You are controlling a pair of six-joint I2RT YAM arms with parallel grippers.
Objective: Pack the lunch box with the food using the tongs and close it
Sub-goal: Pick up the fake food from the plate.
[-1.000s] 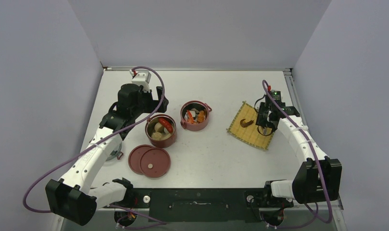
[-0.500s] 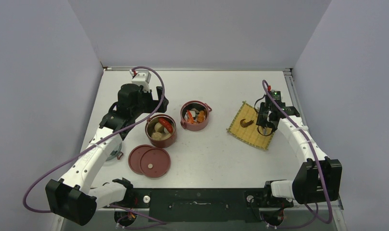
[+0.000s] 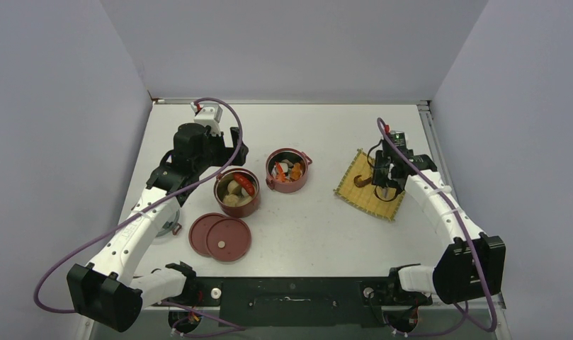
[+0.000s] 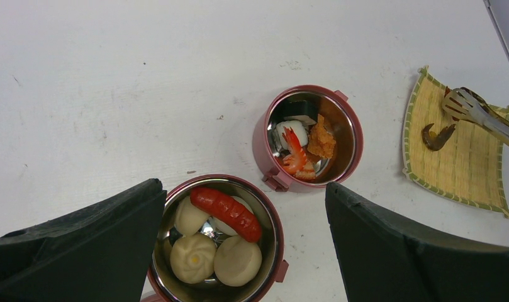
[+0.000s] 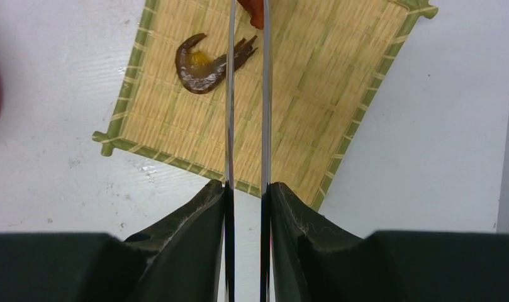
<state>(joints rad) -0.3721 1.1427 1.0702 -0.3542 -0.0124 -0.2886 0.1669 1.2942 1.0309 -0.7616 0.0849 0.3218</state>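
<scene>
My right claw (image 5: 246, 189) is pinched narrow on the tongs (image 5: 229, 94), both arms squeezed close. The tongs run out over the mat (image 5: 314, 94). An orange-red bit (image 5: 257, 14) sits between the tips, and a brown curled piece (image 5: 198, 66) lies on the mat under them. My left claw (image 4: 244, 192) is wide and holds nothing, well left of the mat, above the bun bowl (image 4: 226, 179), which holds buns and a sausage. The second bowl (image 4: 259, 135), with food inside, stands between the bun bowl and the mat. Two lids (image 3: 221, 236) overlap on the surface (image 3: 319, 227), farthest from the mat.

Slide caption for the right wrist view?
Right gripper grips the tongs over a bamboo mat, near a brown shrimp.
</scene>
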